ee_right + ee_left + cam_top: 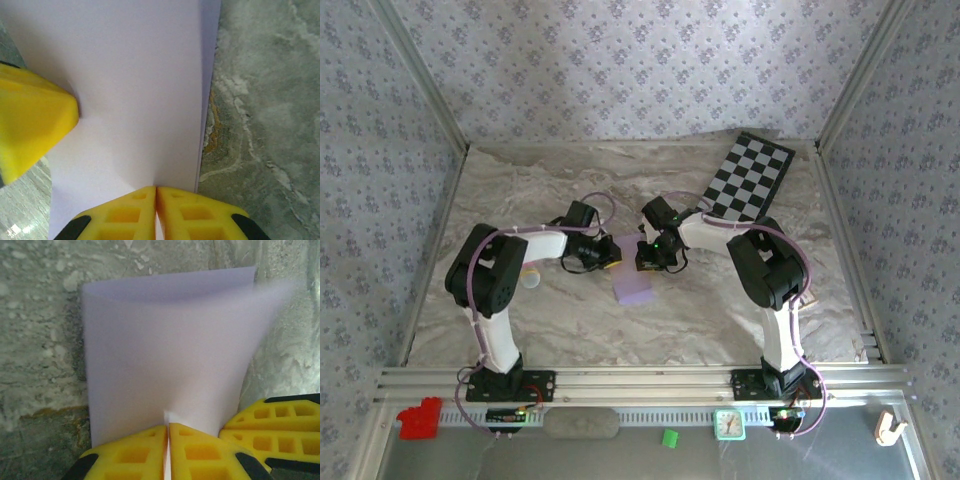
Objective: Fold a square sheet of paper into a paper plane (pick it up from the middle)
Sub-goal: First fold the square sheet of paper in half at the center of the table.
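The square sheet of paper (636,285) is pale lilac and lies doubled over between both grippers, on the marbled table. In the left wrist view the sheet (165,350) bows outward with two layers at its far edge, and my left gripper (168,426) is shut on its near edge. My right gripper (156,189) is shut on the sheet (125,90) too, pinching close to its right edge. From above, the left gripper (610,254) and right gripper (646,256) stand close together at either side of the sheet's middle. The paper plane is out of view.
A black-and-white chequered board (750,177) lies at the back right of the table. Metal frame posts and patterned walls enclose the sides. A red object (419,417), a green cube (670,437) and a small clock (729,424) sit by the near rail.
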